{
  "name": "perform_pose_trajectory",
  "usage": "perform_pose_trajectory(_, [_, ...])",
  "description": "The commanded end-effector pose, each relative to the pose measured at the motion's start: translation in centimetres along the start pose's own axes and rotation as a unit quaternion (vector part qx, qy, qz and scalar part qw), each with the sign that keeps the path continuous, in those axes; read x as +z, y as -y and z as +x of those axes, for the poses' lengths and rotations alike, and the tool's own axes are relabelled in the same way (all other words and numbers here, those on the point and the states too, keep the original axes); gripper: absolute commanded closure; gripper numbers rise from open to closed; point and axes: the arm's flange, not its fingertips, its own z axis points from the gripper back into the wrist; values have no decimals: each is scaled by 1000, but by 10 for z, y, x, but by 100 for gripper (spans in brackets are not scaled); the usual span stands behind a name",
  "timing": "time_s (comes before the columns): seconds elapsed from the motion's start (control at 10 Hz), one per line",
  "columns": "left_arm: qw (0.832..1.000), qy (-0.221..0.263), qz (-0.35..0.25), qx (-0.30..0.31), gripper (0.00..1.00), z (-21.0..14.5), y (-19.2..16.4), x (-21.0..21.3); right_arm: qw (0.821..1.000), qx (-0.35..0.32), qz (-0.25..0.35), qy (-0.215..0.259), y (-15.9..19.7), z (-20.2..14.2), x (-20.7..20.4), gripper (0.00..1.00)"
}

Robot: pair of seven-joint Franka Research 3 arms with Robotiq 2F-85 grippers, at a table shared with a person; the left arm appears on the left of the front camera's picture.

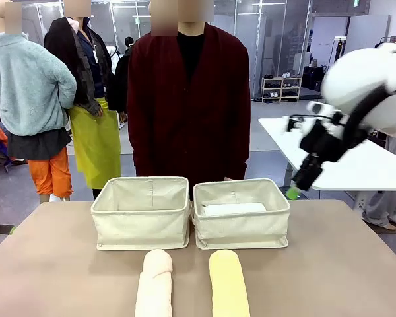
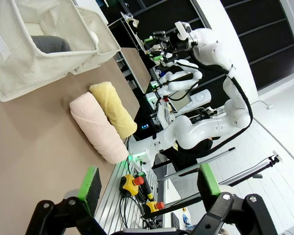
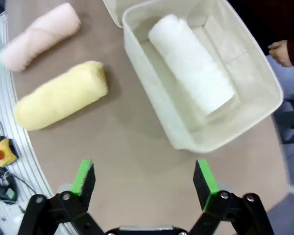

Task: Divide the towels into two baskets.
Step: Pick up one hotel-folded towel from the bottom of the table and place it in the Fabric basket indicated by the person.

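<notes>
Beige table (image 1: 46, 264) before you: toward its far edge the left basket (image 1: 140, 228) holds the dark grey towel (image 2: 49, 45), the right basket (image 1: 241, 231) the white towel (image 3: 191, 63). At the near edge the cream-peach towel (image 1: 155, 284) and pale yellow towel (image 1: 228, 284) lie side by side. Your left gripper (image 2: 149, 183) and right gripper (image 3: 143, 178) both stand open, empty.

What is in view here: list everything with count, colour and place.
left basket: one, cream, far middle of table
right basket: one, cream, beside it
dark grey towel: one, in left basket
white towel: one, in right basket
cream-peach towel: one, on table before left basket
pale yellow towel: one, on table before right basket
table: one, tan
person: one, dark red top, behind baskets
left hand: one, black, green pads, open, empty
right hand: one, black, green pads, open, above table near right basket
</notes>
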Motion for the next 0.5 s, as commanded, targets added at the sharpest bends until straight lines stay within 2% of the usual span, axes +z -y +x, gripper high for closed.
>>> perform_pose_trajectory(0.0, [1000,0,7,-3,0,-4,3,-1,992,-57,86,67,14,-61,27,0])
perform_pose_trajectory(0.2, [1000,0,7,-3,0,-4,3,-1,964,-156,158,148,53,-141,63,0])
perform_pose_trajectory(0.4, [1000,0,7,-3,0,-4,3,-1,919,-251,198,231,76,-228,71,0])
